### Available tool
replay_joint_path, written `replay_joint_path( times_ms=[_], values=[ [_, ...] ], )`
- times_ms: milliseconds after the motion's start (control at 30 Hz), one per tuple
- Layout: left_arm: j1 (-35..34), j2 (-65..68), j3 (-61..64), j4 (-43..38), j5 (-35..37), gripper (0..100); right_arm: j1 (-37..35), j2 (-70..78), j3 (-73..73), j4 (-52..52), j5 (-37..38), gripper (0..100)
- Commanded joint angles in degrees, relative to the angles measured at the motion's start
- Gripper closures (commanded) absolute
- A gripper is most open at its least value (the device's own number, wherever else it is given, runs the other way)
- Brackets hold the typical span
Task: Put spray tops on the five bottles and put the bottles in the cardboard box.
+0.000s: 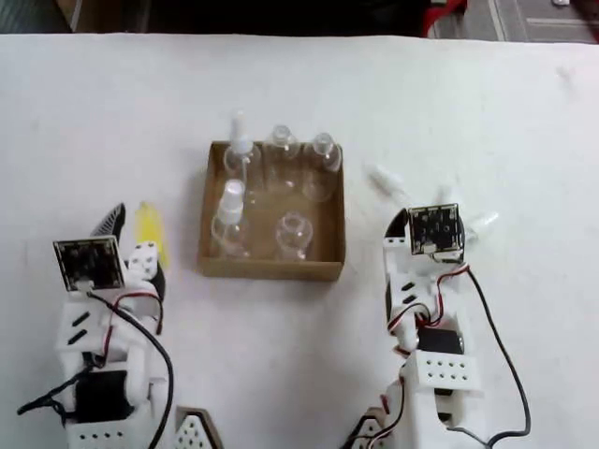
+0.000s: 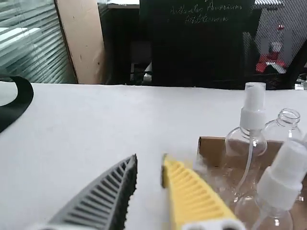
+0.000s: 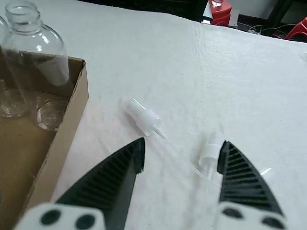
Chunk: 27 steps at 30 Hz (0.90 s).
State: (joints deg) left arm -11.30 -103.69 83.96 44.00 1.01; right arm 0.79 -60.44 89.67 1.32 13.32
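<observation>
Surface point(image 1: 487, 112): white cloth. It could ruck up if a fingertip drags across it.
Cardboard box point(image 1: 271, 269): sits mid-surface between the two arms, with all five bottles standing upright inside.
Right hand point(image 3: 182, 146): spread wide and empty, low over two loose tops just to the right of the box.
Left hand point(image 2: 148, 160): only a narrow gap, holding nothing, beside the box's left wall.
Capped bottles point(image 1: 229, 220): two, along the left side of the box.
Open bottles point(image 1: 293, 229): three with bare necks. They look light, so I'd expect a hard push to tip one.
Nearer spray top point(image 3: 144, 116): lies flat, long axis along the surface, head toward the box and thin tube trailing toward the right hand.
Second spray top point(image 3: 211, 153): also flat, just beside one finger.
Risk: closing might pinch a tube rather than a head, flick it away, or catch both tops.
</observation>
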Motion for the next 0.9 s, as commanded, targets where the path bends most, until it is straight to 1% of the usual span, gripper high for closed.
replay_joint_path(
  times_ms=[0, 100, 300, 367, 467, 500, 633, 700, 733, 800, 833, 867],
  values=[
    [-0.57, -0.84, 1.85, -4.57, 0.97, 96, -0.40, -0.84, -0.26, -1.10, 0.53, 77.2],
    [-0.57, -0.84, 2.02, -4.57, 0.97, 98, -0.40, -0.75, -0.26, -1.10, 0.53, 77.2],
    [-0.48, -0.84, 3.34, -5.01, 0.88, 98, -0.40, -0.84, -0.26, -1.10, 0.53, 77.5],
    [-0.48, -0.84, 3.60, -5.01, 0.88, 98, -0.40, -0.57, -0.26, -1.01, 0.53, 82.4],
    [-0.48, -0.84, 3.69, -5.01, 1.05, 98, 0.13, -0.84, -0.26, -1.27, 0.53, 98.0],
    [-0.48, -0.84, 3.69, -5.01, 1.14, 98, 0.13, -0.84, -0.35, -1.36, 0.53, 98.9],
    [-0.48, -0.84, 3.69, -5.01, 1.23, 98, 0.13, -0.84, -0.35, -1.19, 0.00, 85.5],
    [-0.48, -0.84, 3.96, -5.01, 1.23, 98, 0.13, -0.84, -0.35, -0.92, 0.00, 80.5],
    [-0.48, -0.84, 4.48, -5.45, 1.05, 98, 0.13, -0.84, -0.26, -0.40, 0.00, 82.1],
    [-0.48, -0.84, 6.42, -8.79, 0.88, 98, -0.04, -0.84, -0.70, 0.84, 0.70, 94.7],
    [-0.48, -0.84, 7.65, -10.90, 0.88, 98, 0.13, -0.92, -1.23, 0.22, 1.67, 99.4],
    [-0.48, -0.84, 8.70, -12.48, 0.79, 98, 0.40, -0.92, -1.32, 0.04, 2.64, 97.2]
  ],
)
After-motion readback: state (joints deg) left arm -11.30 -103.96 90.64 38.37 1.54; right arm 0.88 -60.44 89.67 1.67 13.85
